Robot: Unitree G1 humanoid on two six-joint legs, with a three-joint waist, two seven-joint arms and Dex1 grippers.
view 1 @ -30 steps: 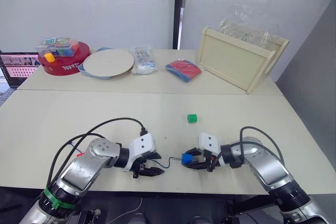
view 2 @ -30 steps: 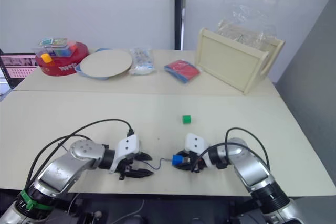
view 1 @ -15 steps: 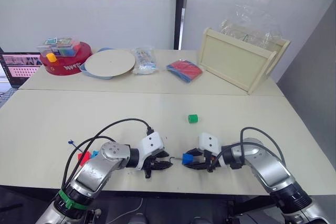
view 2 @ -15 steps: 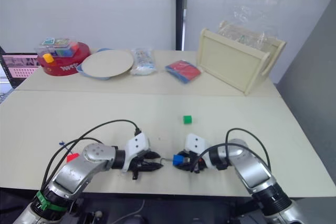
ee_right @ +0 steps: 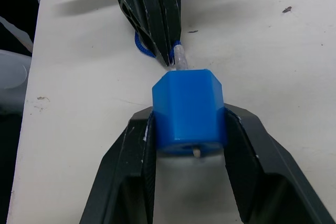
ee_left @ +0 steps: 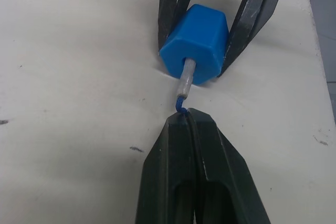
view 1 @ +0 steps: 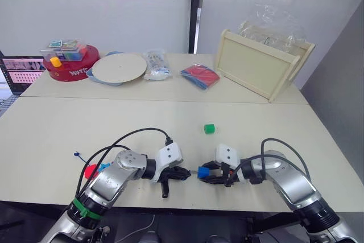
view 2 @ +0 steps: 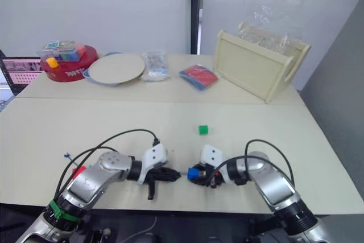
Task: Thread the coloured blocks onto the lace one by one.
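Desk, lower centre: my left end effector, clenched on lace, moved in; tip now entering blue block, clamped by right end effector. Another threading underway.

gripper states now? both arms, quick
Left gripper: shut on the lace, just behind its pale tip, which is in the block's hole.
Right gripper: shut on the blue block.
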